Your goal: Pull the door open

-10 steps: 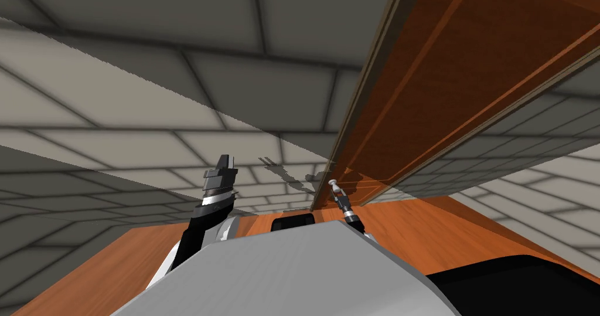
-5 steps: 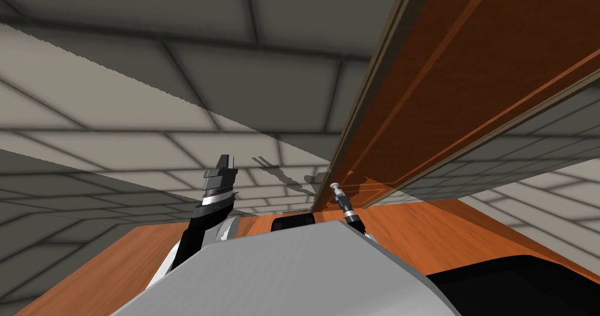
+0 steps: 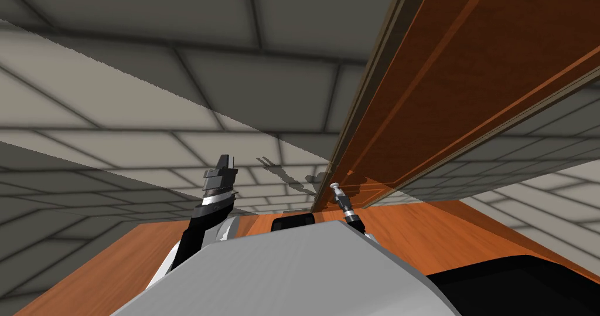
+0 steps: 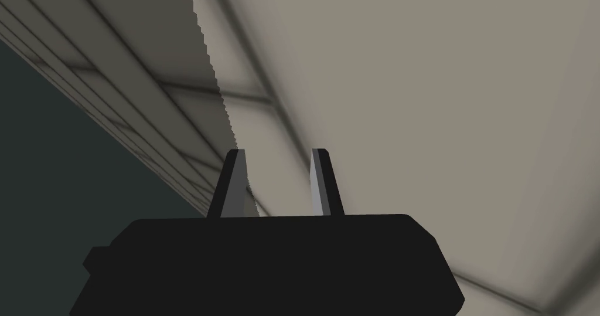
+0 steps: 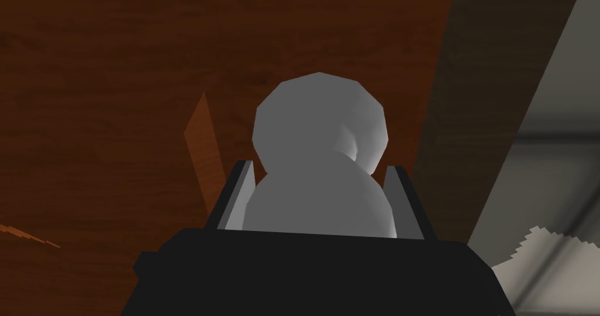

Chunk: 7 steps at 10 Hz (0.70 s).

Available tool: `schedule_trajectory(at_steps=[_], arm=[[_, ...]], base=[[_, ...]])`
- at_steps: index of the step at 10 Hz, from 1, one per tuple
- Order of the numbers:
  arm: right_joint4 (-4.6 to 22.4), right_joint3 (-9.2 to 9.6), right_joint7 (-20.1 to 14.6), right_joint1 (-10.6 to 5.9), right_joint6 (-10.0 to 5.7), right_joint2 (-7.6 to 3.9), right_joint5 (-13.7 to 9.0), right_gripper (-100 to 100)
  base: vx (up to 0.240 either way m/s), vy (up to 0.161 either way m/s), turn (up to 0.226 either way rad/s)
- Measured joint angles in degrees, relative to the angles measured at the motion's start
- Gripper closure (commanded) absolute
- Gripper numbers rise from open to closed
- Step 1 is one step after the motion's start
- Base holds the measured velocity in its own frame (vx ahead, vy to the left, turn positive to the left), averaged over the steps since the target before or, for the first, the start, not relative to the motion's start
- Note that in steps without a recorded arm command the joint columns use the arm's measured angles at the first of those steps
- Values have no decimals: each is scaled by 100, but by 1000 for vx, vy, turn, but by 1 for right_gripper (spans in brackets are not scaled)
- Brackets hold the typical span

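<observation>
The brown panelled door (image 3: 469, 84) runs up the right of the head view, with its small grey round knob (image 3: 335, 185) low on its near edge. My right gripper (image 3: 337, 190) reaches up to that knob. In the right wrist view the grey knob (image 5: 319, 131) sits between the two fingers (image 5: 237, 198), which press its sides; my right gripper (image 5: 319, 166) is shut on it, with the door's brown face (image 5: 105, 95) right behind. My left gripper (image 3: 222, 161) is raised to the left, away from the door. Its fingers (image 4: 276, 151) stand close together with nothing between them.
A dark door frame (image 3: 351, 131) borders the door's edge beside the knob. A grey tiled wall (image 3: 176, 95) spreads to the left of it. Orange-brown wood floor (image 3: 469, 230) lies below, with a black area (image 3: 527, 289) at the bottom right.
The door's edge and the knob have drifted slightly right and down in the head view. My right gripper has stayed on the knob, and my left arm has not moved.
</observation>
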Motion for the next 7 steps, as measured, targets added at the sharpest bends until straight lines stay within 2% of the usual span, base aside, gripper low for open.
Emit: schedule_trajectory(at_steps=[7], arm=[[40, 206, -979, -98, 52, -50, -423, 100]], base=[[-60, -16, 46]])
